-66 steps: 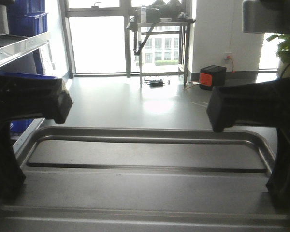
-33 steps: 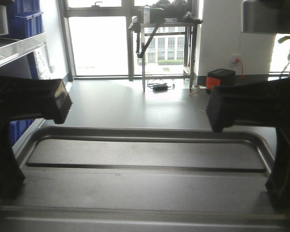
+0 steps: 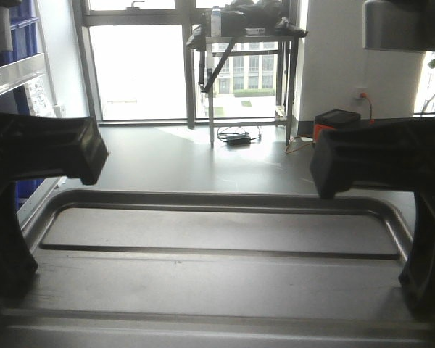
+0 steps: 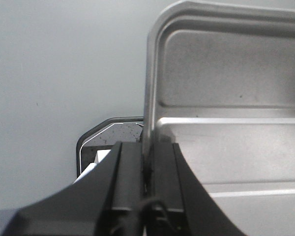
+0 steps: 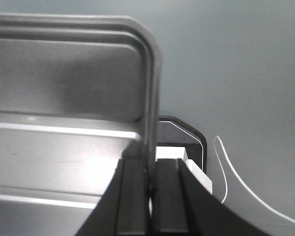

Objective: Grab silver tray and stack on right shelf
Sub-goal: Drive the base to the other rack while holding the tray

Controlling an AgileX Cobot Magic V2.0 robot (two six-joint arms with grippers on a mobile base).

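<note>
Both arms reach out ahead at much the same height, the left arm [image 3: 40, 148] on one side, the right arm [image 3: 377, 159] on the other. The left gripper [image 4: 148, 150] has its two black fingers pinched tight on the left rim of the silver tray [image 4: 236, 147]. The right gripper [image 5: 150, 164] is clamped the same way on the opposite rim.

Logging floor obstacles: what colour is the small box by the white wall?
The box is black with an orange-red front, clearest in the front-facing view.
</note>
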